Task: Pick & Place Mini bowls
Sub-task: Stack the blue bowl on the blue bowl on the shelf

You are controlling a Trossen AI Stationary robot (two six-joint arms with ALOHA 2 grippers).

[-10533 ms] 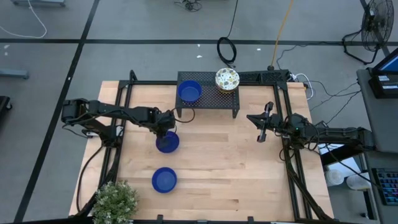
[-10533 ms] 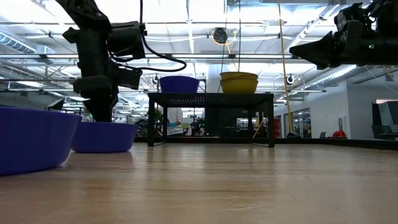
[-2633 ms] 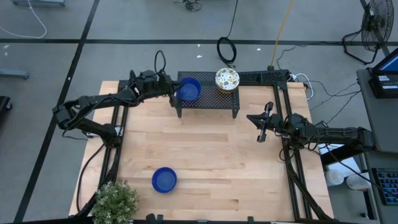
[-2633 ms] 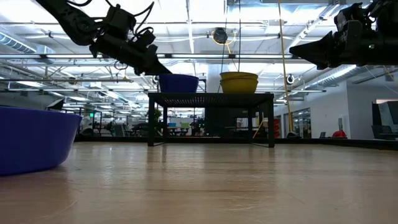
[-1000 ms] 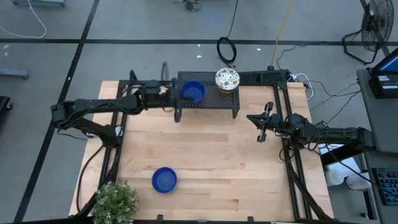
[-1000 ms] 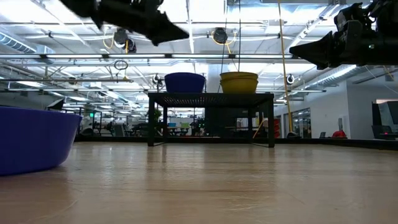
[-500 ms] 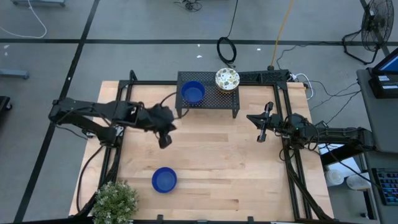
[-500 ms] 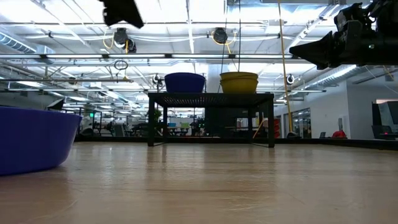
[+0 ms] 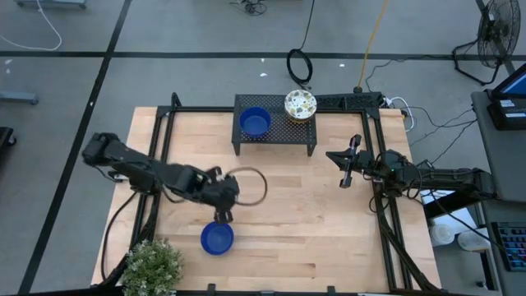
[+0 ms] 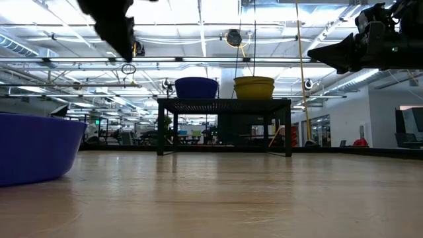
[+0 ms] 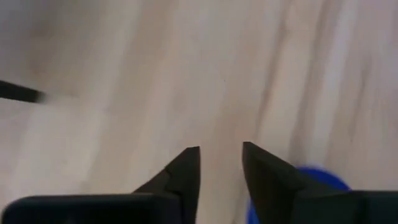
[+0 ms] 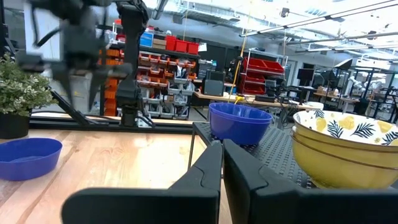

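One blue mini bowl [image 9: 217,238] rests on its base on the table near the front left; it also shows in the low view [image 10: 33,147] and the left wrist view [image 11: 311,180]. Two nested blue bowls [image 9: 256,122] and floral bowls with yellow outsides [image 9: 300,105] sit on the black rack [image 9: 275,136] at the far edge. My left gripper [image 9: 222,214] hangs just beyond the table's blue bowl, toward the far side, open and empty [image 11: 221,155]. My right gripper [image 9: 346,171] waits shut at the right [image 12: 222,155].
A potted plant [image 9: 152,267] stands at the near left corner, close to the blue bowl. A black frame [image 9: 378,189] runs along the table's sides. Bare wood [image 9: 304,230] lies between the rack and the near edge.
My left gripper has left the rack's left end and swung toward the near edge and down, turning to point at the table. It now hangs by the blue bowl on the table. One blue bowl has moved from the table into the one on the rack.
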